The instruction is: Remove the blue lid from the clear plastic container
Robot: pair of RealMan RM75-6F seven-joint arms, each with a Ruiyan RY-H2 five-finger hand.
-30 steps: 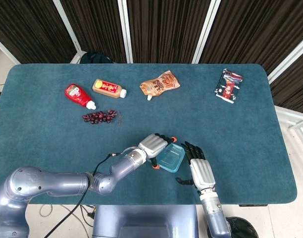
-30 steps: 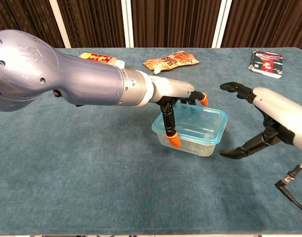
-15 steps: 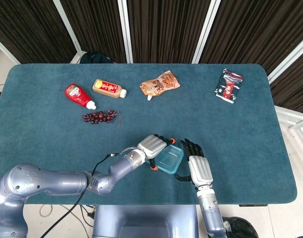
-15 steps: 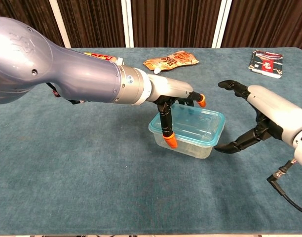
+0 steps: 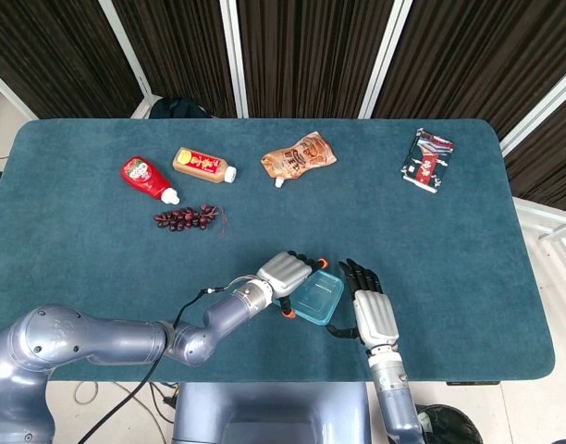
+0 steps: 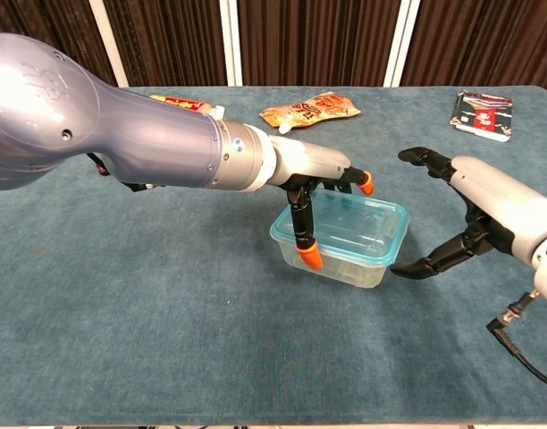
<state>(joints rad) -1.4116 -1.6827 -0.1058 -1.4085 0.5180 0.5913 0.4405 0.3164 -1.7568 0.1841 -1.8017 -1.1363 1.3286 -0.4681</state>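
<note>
Thumb [image 6: 302,234] on container [image 6: 345,234] wall

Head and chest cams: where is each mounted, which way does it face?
Head view: high above the near edge, looking steeply down on the whole table; both forearms, left hand and right hand show.
Chest view: low at the near edge, looking across toward the curtains; left arm fills the foreground.
Shared: both hands, the container with its blue lid.

The container [image 6: 349,246] is clear glossy plastic under a translucent blue lid [image 6: 345,223]; matt napped cloth covers the table [image 6: 166,295].
</note>
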